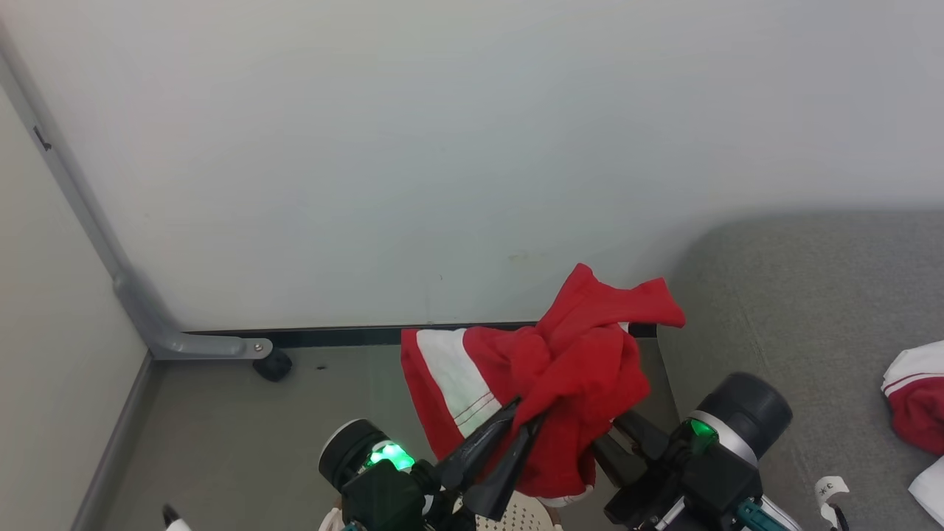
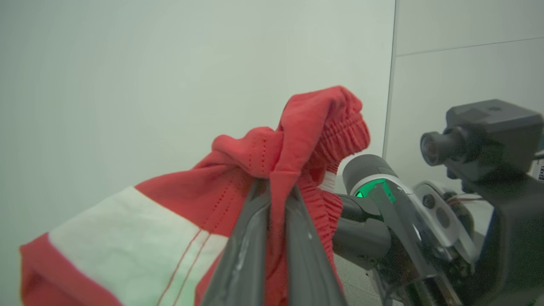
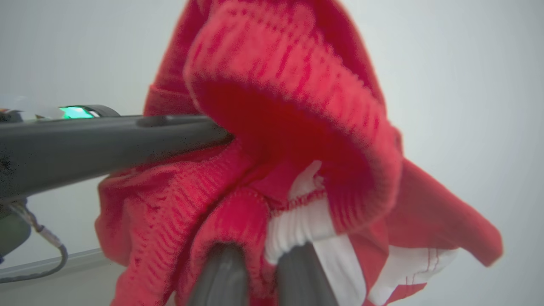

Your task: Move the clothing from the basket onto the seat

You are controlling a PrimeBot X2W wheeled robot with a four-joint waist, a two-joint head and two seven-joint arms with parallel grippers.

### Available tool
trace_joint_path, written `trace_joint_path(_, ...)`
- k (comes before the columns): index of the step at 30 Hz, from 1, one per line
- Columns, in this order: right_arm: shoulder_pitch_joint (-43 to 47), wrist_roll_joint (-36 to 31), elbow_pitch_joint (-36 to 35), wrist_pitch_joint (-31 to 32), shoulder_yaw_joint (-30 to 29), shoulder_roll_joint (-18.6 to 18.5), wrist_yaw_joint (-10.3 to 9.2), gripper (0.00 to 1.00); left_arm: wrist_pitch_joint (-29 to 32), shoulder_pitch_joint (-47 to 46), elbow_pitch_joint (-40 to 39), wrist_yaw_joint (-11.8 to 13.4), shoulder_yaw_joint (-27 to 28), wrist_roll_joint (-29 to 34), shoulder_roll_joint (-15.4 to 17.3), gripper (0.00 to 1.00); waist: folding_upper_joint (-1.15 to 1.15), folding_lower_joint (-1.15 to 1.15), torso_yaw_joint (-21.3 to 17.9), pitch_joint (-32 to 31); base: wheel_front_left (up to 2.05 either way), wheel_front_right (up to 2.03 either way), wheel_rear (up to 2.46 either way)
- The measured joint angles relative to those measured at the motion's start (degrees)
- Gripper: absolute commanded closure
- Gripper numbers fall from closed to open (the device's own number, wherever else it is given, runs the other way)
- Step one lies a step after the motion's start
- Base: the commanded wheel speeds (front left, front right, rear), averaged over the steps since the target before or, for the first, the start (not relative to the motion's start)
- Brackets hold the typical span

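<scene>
A red garment of the clothing with a white panel hangs bunched in the air in front of the wall, held by both grippers. My left gripper is shut on a fold of it; the left wrist view shows red cloth pinched between the two fingers of that gripper. My right gripper is buried in the cloth from the right, and its own view shows the gripper closed on the red and white waistband. A sliver of the basket shows below. The grey seat lies to the right.
Another red and white garment lies on the seat at the right edge. A grey metal post with a dark caster foot stands on the floor at the left. The pale wall is close behind the held garment.
</scene>
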Motion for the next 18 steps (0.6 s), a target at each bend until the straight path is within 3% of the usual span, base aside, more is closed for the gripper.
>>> trace_joint_path(18,2.47,1.38,-1.01,0.00,-6.92,0.86,-2.22,1.00,0.00,0.07,2.58,0.29,1.12,0.36,0.05,0.00,0.00,0.00,-0.72,-0.28,0.00,0.00,0.00)
